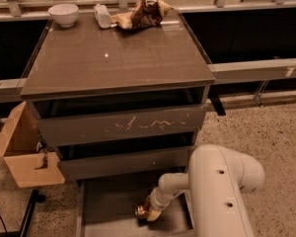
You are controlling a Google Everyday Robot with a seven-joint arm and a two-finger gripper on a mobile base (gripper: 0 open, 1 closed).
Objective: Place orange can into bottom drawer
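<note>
Orange-gold metal: the orange can sat low inside the bottom drawer, right of its middle, at the tip of the gripper. Whether the gripper was clamped on it or loose could not be told. Judgement: seat the can on the drawer floor before freeing it. The middle drawer front overhung the drawer's rear. Open room lay in the drawer's left half and upward toward its rear.

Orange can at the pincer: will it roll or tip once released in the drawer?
The small orange-gold can looks round-sided, so it could roll across the flat floor of the grey-brown bottom drawer if laid sideways. Small, so probably light and easily nudged. The pincer is low inside the drawer, at the can.
</note>
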